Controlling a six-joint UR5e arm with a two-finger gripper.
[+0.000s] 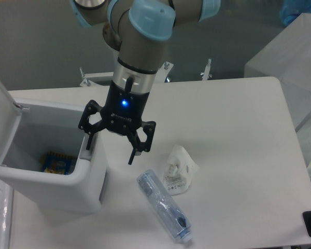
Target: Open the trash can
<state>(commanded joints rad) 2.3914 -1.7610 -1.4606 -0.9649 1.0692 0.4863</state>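
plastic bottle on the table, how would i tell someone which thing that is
Start at the big white trash can on the left, lid up. Right of it, under the gripper, lies a clear plastic bottle on its side. Unlike the crumpled white wrapper beside it, it is long and transparent.

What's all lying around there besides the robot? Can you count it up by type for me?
Trash cans: 1, white, lid open
Plastic bottles: 1, lying flat
Crumpled white wrappers: 1
Colourful packets in the can: 1
Total: 4

trash can [57, 176]: lid up | hand [110, 149]: spread, at its rim
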